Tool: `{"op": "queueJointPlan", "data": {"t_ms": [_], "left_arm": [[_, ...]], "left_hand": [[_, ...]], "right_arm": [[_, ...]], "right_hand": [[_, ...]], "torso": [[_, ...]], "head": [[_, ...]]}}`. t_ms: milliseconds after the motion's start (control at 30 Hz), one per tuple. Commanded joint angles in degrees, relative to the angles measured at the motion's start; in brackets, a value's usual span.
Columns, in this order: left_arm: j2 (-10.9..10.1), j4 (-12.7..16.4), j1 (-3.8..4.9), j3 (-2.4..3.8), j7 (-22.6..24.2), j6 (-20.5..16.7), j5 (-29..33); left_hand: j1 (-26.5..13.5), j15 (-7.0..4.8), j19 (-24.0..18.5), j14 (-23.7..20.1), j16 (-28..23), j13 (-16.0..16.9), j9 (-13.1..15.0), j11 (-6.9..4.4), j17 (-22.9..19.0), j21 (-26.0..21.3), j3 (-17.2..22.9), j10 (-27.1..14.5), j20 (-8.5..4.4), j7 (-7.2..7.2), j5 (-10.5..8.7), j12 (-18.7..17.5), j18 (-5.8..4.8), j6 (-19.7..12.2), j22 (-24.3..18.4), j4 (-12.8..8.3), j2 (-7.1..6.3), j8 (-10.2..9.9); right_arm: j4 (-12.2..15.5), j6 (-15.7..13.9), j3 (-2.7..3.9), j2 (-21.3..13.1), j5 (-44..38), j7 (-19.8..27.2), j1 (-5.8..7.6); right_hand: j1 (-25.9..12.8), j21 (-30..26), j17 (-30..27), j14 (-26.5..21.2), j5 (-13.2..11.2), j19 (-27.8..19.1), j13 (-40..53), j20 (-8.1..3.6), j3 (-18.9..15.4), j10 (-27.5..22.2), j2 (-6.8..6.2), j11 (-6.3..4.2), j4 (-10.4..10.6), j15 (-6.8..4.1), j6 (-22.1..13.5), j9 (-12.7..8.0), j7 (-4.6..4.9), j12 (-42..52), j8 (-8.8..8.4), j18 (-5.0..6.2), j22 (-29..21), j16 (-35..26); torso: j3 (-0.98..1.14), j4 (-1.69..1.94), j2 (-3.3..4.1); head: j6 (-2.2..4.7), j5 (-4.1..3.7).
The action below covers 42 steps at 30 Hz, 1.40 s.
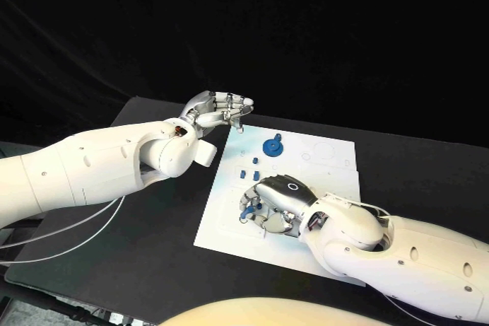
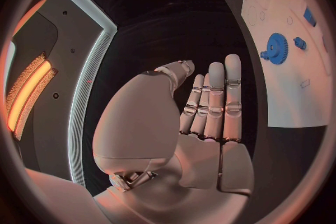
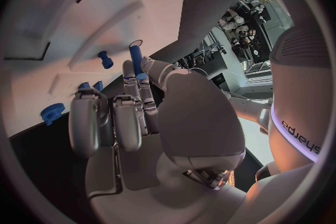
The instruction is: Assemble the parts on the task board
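**Right hand held above the board, left hand raised beyond it**

Nearest the head camera, the right hand (image 1: pixel 277 202) hung knuckles-up over the near part of the white task board (image 1: pixel 324 172), its arm running in from the near right corner. Its fingers (image 3: pixel 114 122) curled down toward the board surface, and a blue peg (image 3: pixel 136 56) was held between the thumb and fingertips (the right wrist view showed it close against a fingertip). A smaller blue peg (image 3: pixel 105 59) stood on the board, a little farther from the palm. Under and beside the fingers, more small blue pieces (image 1: pixel 246 213) showed on the board.

Beyond the right hand, toward the far edge of the board, sat a blue gear (image 1: pixel 273 146), well apart from the fingers. Between the gear and the right hand lay a few small blue parts (image 1: pixel 244 174), none of them touched.

The left hand (image 1: pixel 218 109) hung in the air past the far left corner of the board, off its surface. Its fingers (image 2: pixel 215 102) were close together and bent toward the thumb, holding nothing visible; the left wrist view showed the palm empty. The gear and board lay off to the side of that hand, clear of it, over the black table (image 1: pixel 133 234).
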Motion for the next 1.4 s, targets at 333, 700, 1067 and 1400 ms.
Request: {"op": "queueJointPlan", "data": {"t_ms": [333, 700, 1067, 1400], "left_arm": [[0.1, 0.1, 0.02, 0.03, 0.2, 0.8, 0.0], [0.0, 0.1, 0.02, 0.03, 0.2, 0.9, 0.0], [-0.1, 0.1, 0.02, 0.03, 0.2, 0.8, 0.0], [0.0, 0.1, 0.02, 0.03, 0.1, 0.8, 0.0]], "left_hand": [[-0.4, 0.12, -0.5, -0.4, -0.3, -0.1, -0.1, 0.03, 0.0, -0.4, 0.0, -0.5, 0.08, 0.77, 0.21, 0.3, 0.36, -0.2, -0.1, -0.4, -0.05, 0.1], [-0.4, 0.12, -0.5, -0.4, -0.3, -0.1, -0.1, 0.03, 0.0, -0.4, 0.0, -0.5, 0.08, 0.77, 0.21, 0.3, 0.36, -0.2, -0.1, -0.4, -0.05, 0.1], [-0.4, 0.13, -0.5, -0.5, -0.3, 0.0, -0.1, 0.04, -0.1, -0.4, 0.0, -0.7, 0.1, 0.77, 0.22, 0.5, 0.38, -0.3, -0.1, -0.6, 0.01, 0.3], [-0.4, 0.13, -0.5, -0.5, -0.3, 0.0, -0.1, 0.04, -0.1, -0.4, 0.0, -0.7, 0.1, 0.77, 0.22, 0.5, 0.38, -0.3, -0.1, -0.6, 0.01, 0.3]], "right_arm": [[-0.3, 2.9, -0.23, 0.2, -1.2, -0.5, -0.15], [0.1, 2.1, -0.27, -0.1, -1.5, -0.5, -0.28], [-0.1, 3.0, -0.28, 0.3, -2.3, -1.2, -0.3], [-0.6, 3.3, -0.47, 1.5, -2.8, -1.7, -0.29]], "right_hand": [[-0.1, -0.4, 0.0, 3.0, 0.2, 1.8, 0.1, -0.21, 1.4, 3.2, 0.44, -2.72, -1.8, -0.32, 0.2, 0.1, 0.2, 0.2, 0.13, -0.59, 10.0, 0.3], [-0.1, -0.4, 0.0, 3.0, 0.2, 1.8, 0.1, -0.21, 1.4, 3.2, 0.44, -2.72, -1.8, -0.32, 0.2, 0.1, 0.2, 0.2, 0.13, -0.59, 10.0, 0.3], [-0.7, -0.6, -0.3, 3.0, 0.2, 1.7, 0.2, -0.17, 1.3, 3.1, 0.35, -2.64, -1.9, -0.26, 0.1, 0.2, 0.25, 0.0, 0.11, -0.54, 9.9, 0.1], [-6.2, -2.2, -0.6, 2.9, 2.8, 1.2, 0.4, 0.59, -0.9, 0.9, -2.96, -1.57, 0.0, 0.68, -4.4, -0.8, 1.16, -2.0, -2.84, -0.28, 9.5, 0.1]], "torso": [[-0.05, 0.08, 0.0], [-0.06, 0.0, -0.02], [-0.07, 0.01, -0.02], [-0.09, 0.06, -0.02]], "head": [[-0.18, 0.07], [-0.19, 0.25], [-0.16, 0.26], [-0.21, 0.1]]}}
